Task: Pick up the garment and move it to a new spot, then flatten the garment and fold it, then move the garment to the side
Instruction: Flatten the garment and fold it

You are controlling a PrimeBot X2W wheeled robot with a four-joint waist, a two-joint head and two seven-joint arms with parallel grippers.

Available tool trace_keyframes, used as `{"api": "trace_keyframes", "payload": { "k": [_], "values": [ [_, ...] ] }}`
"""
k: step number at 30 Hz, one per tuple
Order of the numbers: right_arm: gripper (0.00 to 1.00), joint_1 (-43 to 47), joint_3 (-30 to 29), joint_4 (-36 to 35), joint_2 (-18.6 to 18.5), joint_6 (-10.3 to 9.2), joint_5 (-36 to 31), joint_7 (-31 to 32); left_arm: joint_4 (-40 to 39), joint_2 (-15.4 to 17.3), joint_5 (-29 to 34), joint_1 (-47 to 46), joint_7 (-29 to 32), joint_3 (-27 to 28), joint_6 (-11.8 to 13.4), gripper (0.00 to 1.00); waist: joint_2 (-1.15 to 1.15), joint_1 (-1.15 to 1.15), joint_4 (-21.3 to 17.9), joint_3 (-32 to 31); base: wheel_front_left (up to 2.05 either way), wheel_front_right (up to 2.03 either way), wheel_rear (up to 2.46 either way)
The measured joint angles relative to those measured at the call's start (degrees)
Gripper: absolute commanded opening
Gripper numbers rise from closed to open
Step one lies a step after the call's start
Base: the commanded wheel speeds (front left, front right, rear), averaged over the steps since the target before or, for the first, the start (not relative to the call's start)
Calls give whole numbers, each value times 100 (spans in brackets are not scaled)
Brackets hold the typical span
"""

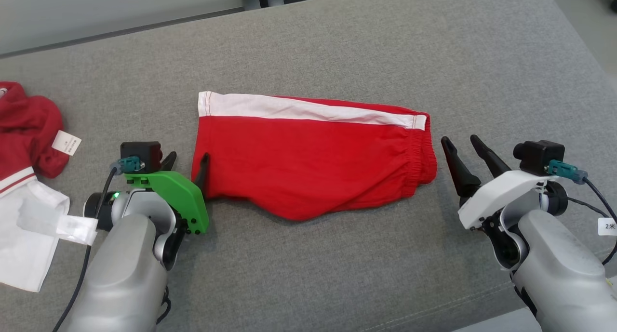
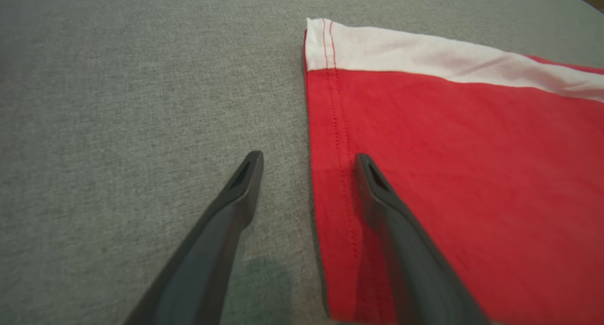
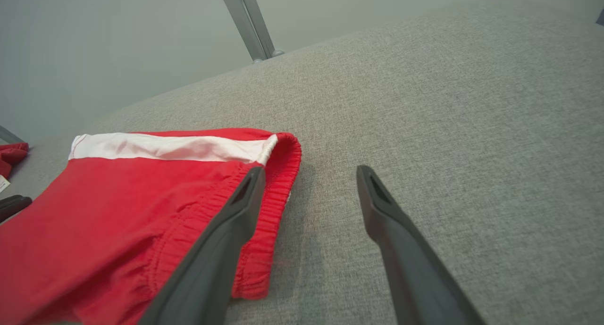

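Observation:
The garment (image 1: 308, 153) is a pair of red shorts with a white side stripe, folded and lying flat on the grey cushion. My left gripper (image 1: 188, 159) is open at its left hem, one finger over the red cloth (image 2: 448, 183), the other over bare cushion, nothing held. In the left wrist view the gripper (image 2: 309, 167) straddles the hem edge. My right gripper (image 1: 463, 144) is open just right of the elastic waistband (image 3: 276, 193), empty. In the right wrist view the gripper (image 3: 309, 179) has its left finger over the waistband.
A second red and white garment (image 1: 24, 144) with paper tags lies crumpled at the far left of the cushion (image 1: 337, 47). The cushion's back edge meets a pale wall with a metal post (image 3: 245, 18). Its front edge runs near my right arm.

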Motion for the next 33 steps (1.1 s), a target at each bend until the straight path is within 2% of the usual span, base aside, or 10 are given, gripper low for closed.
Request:
{"api": "trace_keyframes", "payload": {
  "k": [12,13,16,18,19,20,33],
  "values": [
    [100,177,-71,-126,37,0,-11,-1,215,-53,-336,10,316,-13,-86,100,0,0,-320,-141,0,0,0],
    [100,186,-96,-145,34,0,-13,-1,257,-57,-343,10,360,-12,-86,97,0,0,-343,-140,0,0,0],
    [100,210,-201,-234,23,0,-19,-7,322,-57,-367,9,385,-11,-86,47,0,0,-381,-135,0,0,0],
    [100,244,-243,-278,25,0,-30,-7,337,-56,-392,8,432,-4,-86,29,0,0,-390,-131,0,0,0],
    [100,261,-259,-299,25,0,-64,-7,344,-56,-394,8,438,-2,-86,7,0,0,-393,-131,0,0,0],
    [100,272,-274,-312,26,0,-73,-7,349,-56,-407,8,465,-3,-86,0,0,0,-394,-131,0,0,0],
    [100,429,-505,-457,23,0,-164,-8,310,-107,-678,21,499,-218,-158,0,0,0,-218,-202,0,0,0]
  ]
}}
